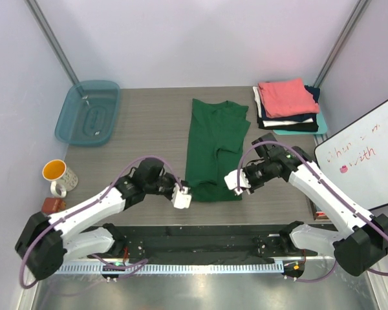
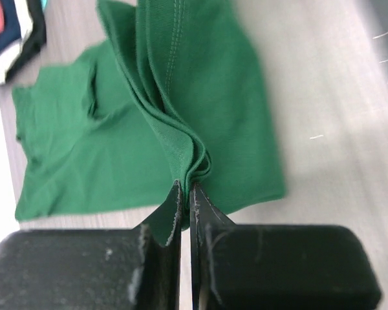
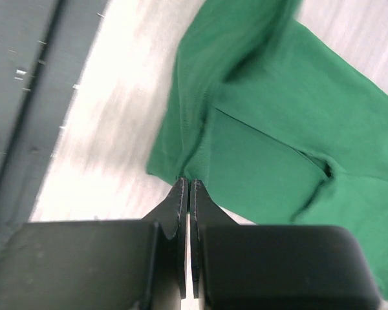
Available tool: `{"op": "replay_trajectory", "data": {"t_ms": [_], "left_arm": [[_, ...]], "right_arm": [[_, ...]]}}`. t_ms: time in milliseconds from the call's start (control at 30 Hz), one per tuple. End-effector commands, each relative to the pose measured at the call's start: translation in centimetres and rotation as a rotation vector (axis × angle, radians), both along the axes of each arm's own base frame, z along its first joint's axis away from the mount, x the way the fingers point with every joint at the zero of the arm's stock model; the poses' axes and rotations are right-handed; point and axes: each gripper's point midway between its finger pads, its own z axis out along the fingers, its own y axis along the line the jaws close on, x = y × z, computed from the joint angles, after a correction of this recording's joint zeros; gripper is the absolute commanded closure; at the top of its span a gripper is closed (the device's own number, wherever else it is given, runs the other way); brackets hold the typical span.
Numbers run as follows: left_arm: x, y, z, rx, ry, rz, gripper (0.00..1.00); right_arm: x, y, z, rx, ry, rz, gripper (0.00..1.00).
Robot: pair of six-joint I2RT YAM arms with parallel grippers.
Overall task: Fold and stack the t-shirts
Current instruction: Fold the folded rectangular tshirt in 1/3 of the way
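Rumpled green knit t-shirt (image 2: 200, 97); left gripper (image 2: 186, 187), right gripper (image 3: 186, 183) seemingly pinching hem.

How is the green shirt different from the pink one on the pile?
The green t-shirt lies long and only half-folded; the pink t-shirt is folded small atop the stack. The left gripper and right gripper pinch the green one's near edge; nothing touches the pink one. Both are soft cloth.

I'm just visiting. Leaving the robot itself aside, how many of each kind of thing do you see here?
Shirts: 5 (green shirt spread flat; pink shirt, white shirt, navy shirt and black shirt in a pile)
Plastic tub: 1
Mug: 1
Whiteboard: 1
Small brown thing: 1
Total: 9
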Motion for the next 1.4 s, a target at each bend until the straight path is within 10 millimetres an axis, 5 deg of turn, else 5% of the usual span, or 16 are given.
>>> {"op": "replay_trajectory", "data": {"t_ms": [0, 167, 567, 833, 1367], "left_arm": [[5.9, -1.6, 3.2, -0.084, -0.128, 0.047, 1.0], [8.7, -2.3, 3.6, -0.101, -0.168, 0.051, 1.0], [11.0, -3.1, 2.4, -0.105, -0.172, 0.027, 1.0], [12.5, -3.2, 1.6, -0.11, -0.168, 0.031, 1.0], [18.7, -4.4, 0.6, -0.146, -0.203, 0.074, 1.0]], "right_arm": [[2.7, 0.2, 0.3, -0.004, -0.094, -0.065, 0.99], [5.1, 0.1, -0.7, -0.007, -0.164, -0.123, 0.99], [11.3, -0.2, -2.8, -0.011, -0.242, -0.257, 0.99], [13.6, -0.6, -3.0, -0.01, -0.273, -0.285, 0.99], [19.6, -1.7, -3.5, -0.014, -0.343, -0.358, 0.99]]}}
